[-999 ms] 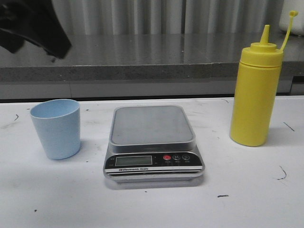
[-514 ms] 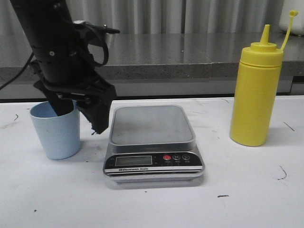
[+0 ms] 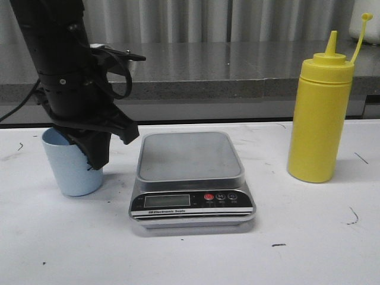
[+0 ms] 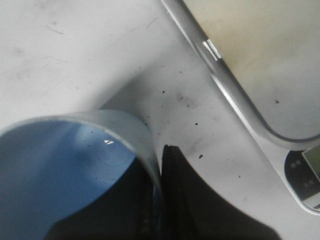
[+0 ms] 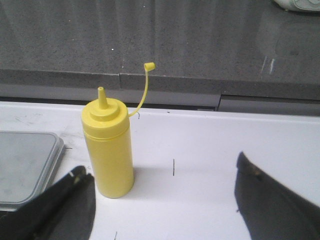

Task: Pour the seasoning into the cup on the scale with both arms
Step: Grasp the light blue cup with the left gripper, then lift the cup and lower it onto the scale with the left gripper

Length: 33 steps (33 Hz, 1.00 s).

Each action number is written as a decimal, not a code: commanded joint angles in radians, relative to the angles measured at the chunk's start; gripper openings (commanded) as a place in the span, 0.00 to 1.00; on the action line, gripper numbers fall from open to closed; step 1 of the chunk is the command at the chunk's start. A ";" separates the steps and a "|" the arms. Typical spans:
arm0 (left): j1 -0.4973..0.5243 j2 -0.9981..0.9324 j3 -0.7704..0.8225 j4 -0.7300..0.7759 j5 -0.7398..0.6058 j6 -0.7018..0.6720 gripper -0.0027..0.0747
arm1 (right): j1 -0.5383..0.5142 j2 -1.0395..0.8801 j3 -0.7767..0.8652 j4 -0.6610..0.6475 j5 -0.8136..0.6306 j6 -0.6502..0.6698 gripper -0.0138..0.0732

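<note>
The light-blue cup (image 3: 71, 175) stands on the white table left of the silver-grey scale (image 3: 190, 157), whose platform is bare. My left gripper (image 3: 88, 149) comes down on the cup's right rim, one finger inside and one outside. In the left wrist view the cup wall (image 4: 142, 140) is pinched between the jaws of the gripper (image 4: 159, 172), with the scale (image 4: 260, 60) beside it. The yellow seasoning bottle (image 3: 319, 119) stands upright right of the scale, cap off on its strap. My right gripper (image 5: 160, 167) is wide open, a little short of the bottle (image 5: 107, 150).
A grey stone ledge (image 3: 237, 77) runs behind the table. A white object (image 3: 368, 27) sits on it at the far right. Small dark marks dot the white tabletop (image 3: 309, 237).
My left arm came down from the upper left onto the cup and closed on its right wall. The cup shifted slightly to the right. The bottle and scale have not moved.
</note>
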 commanded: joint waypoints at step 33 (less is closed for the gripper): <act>-0.191 0.174 -0.594 -0.115 0.264 0.042 0.15 | -0.004 0.012 -0.036 -0.004 -0.075 -0.002 0.83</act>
